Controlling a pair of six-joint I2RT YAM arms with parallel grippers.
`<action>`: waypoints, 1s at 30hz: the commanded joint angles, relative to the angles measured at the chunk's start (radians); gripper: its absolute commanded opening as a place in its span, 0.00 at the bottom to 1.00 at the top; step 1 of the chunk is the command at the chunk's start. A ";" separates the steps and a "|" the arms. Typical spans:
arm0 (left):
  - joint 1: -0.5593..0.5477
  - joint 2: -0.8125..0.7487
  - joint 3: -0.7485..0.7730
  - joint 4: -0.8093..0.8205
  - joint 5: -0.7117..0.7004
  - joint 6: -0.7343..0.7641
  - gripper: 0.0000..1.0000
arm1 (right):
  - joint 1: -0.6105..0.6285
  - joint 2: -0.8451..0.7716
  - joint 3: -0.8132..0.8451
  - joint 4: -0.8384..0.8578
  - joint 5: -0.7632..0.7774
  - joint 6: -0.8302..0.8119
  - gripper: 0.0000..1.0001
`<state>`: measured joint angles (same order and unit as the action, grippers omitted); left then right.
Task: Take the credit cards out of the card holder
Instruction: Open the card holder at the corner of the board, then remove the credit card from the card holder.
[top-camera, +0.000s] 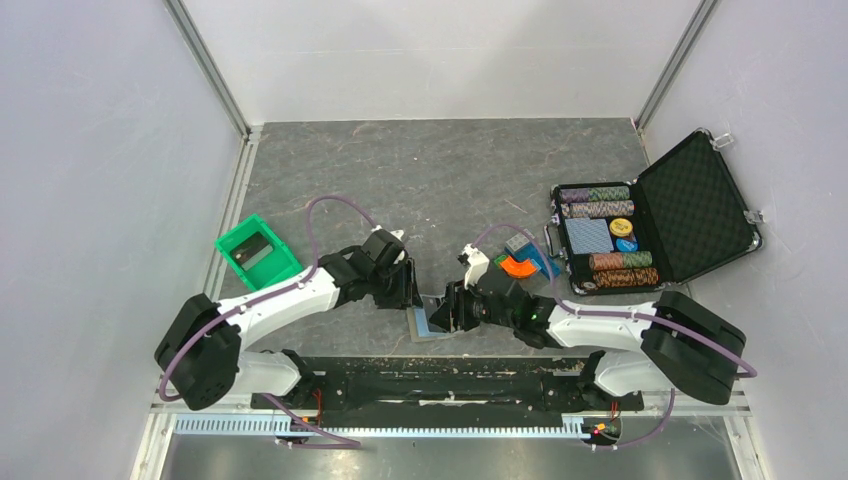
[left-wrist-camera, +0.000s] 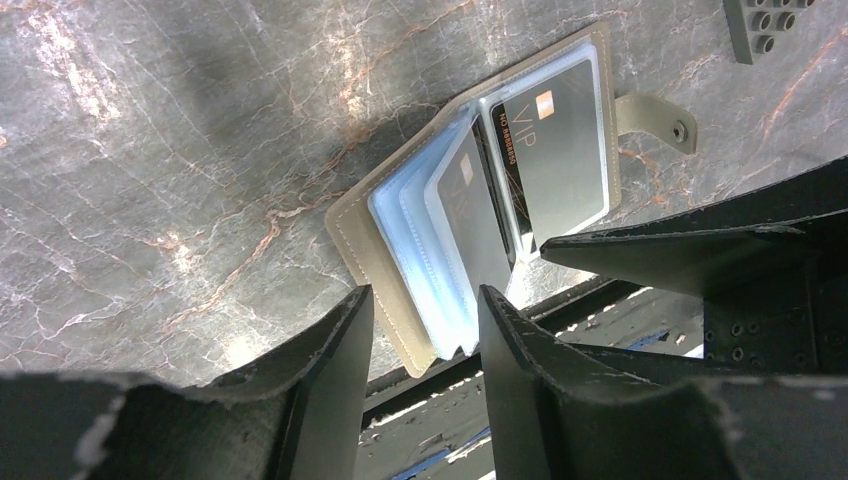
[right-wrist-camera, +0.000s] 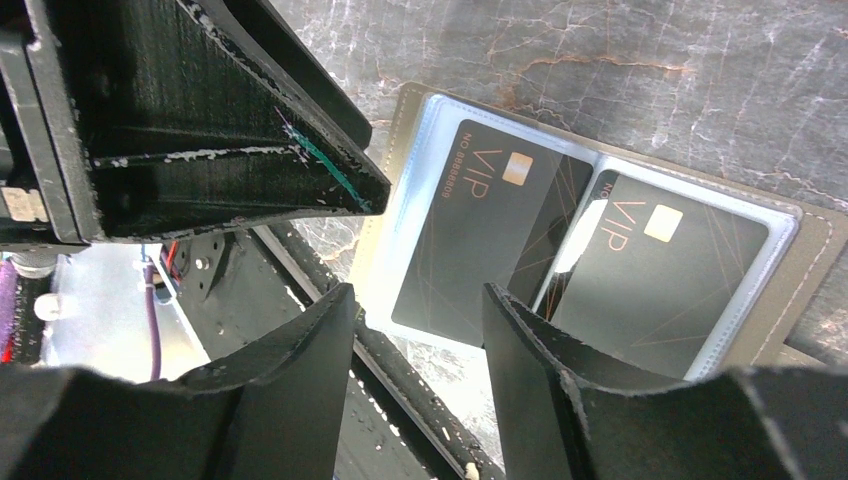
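Both arms reached inward, low. Left gripper (left-wrist-camera: 424, 305) gaped, the open holder (left-wrist-camera: 347, 222) at its 12 o'clock; right gripper (right-wrist-camera: 418, 300) gaped, cards (right-wrist-camera: 480, 240) at 12 o'clock.

Card holder (right-wrist-camera: 818, 250) — matt taupe leather-like cover, stitched edge. Inner sleeves (left-wrist-camera: 420, 260): clear glossy plastic, pale-blue sheen. Credit cards (right-wrist-camera: 480, 250) — smooth dark plastic, satin finish, metallic chip patch. Worktop (left-wrist-camera: 150, 150): grey marble-veined surface, faint sheen.
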<state>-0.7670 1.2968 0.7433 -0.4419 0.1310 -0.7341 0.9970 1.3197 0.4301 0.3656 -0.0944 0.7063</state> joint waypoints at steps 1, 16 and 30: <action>0.003 -0.029 0.016 -0.012 -0.007 0.020 0.49 | -0.010 -0.040 0.025 -0.009 0.009 -0.032 0.47; 0.002 -0.032 -0.003 0.083 0.142 -0.006 0.28 | -0.055 0.013 -0.005 0.035 -0.031 -0.055 0.44; 0.003 0.126 -0.108 0.153 0.038 0.035 0.21 | -0.119 0.090 -0.067 0.159 -0.184 -0.011 0.43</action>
<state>-0.7670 1.3857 0.6460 -0.3176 0.2222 -0.7349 0.8845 1.3979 0.3748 0.4496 -0.2352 0.6804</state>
